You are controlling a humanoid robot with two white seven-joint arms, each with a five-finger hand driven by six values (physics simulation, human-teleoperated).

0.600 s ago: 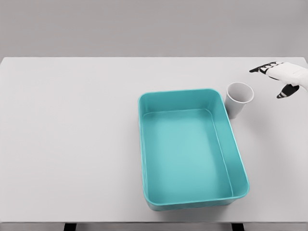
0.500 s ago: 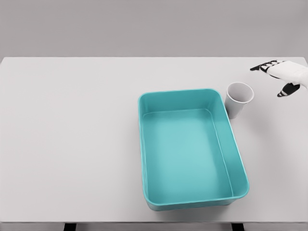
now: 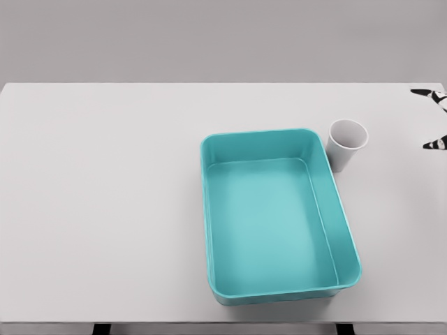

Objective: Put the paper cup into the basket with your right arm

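White paper cup point(image 3: 347, 143) upright on table point(image 3: 105, 209), just beside teal basket's point(image 3: 279, 218) far right corner, outside it. Right hand point(image 3: 434, 118) at table's right edge, only dark fingertips point(image 3: 427, 93) showing, spread wide, holding nothing, well apart from cup. Basket interior bare.

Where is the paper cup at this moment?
In the head view the paper cup stands upright on the table, just outside the teal basket at its far right corner.
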